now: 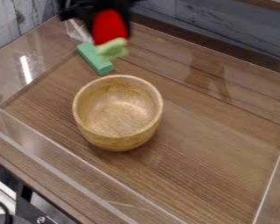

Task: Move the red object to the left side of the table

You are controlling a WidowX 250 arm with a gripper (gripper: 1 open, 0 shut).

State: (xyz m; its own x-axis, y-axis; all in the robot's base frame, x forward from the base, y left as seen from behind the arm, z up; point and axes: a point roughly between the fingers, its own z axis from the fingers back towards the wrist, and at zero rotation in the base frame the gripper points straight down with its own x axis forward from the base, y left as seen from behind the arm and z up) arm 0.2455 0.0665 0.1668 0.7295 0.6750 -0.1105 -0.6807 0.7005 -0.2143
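The gripper [105,18] is up toward eleven o'clock in the camera view, dark and blurred, with its jaws closed around the strawberry toy [108,29]. The toy's red body sits between them, and its light green leafy end [111,47] points down toward six o'clock. It shows just beyond the wooden bowl [118,112], at about twelve o'clock from the bowl's middle; how high it hangs over the dark brown table [206,136] I cannot tell. The bowl is a round, pale one, standing upright a little to the nine o'clock side of the view's centre, and its inside shows plain wood. Near the bowl, at its eleven o'clock, the green block [94,59] lies slanted on the tabletop, one end toward eleven and the other toward five. In the picture the toy's green end comes very close to the block, on its one o'clock side, but whether the two touch is hard to say. A small clear plastic piece [76,31] shows past the block, toward eleven o'clock, partly lost behind the dark blur of the arm. Down in the corner between seven and eight o'clock are some black cables [7,208], one of them curving in a loop, by the table's clear side wall
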